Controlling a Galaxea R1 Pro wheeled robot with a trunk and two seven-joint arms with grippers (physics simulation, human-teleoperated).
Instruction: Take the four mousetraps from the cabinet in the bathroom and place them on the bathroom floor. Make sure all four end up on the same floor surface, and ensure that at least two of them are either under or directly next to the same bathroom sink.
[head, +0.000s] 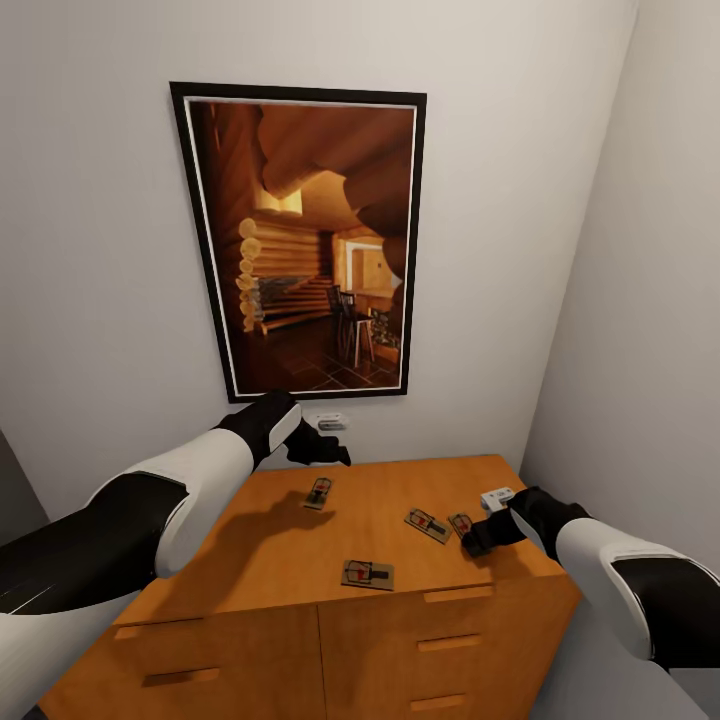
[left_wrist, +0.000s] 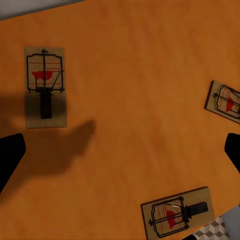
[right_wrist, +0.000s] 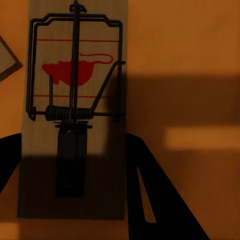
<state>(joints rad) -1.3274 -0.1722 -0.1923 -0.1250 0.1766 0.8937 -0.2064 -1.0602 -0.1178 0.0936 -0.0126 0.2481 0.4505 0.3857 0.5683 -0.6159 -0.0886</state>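
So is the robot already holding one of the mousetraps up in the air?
No, all four mousetraps lie flat on the cabinet top, and neither the left gripper nor the right gripper has lifted one.

Mousetrap beside right gripper (head: 478, 537): partly covered by the dark fingers in the head view, outline incomplete. Mousetrap at edge of left wrist view (left_wrist: 225, 102): cut off by the frame; a second board (right_wrist: 7, 56) in the right wrist view shows as a corner only. Left gripper (head: 322, 452): silhouette against wall, finger gap unreadable; wall switch (head: 328, 422) too small for detail.
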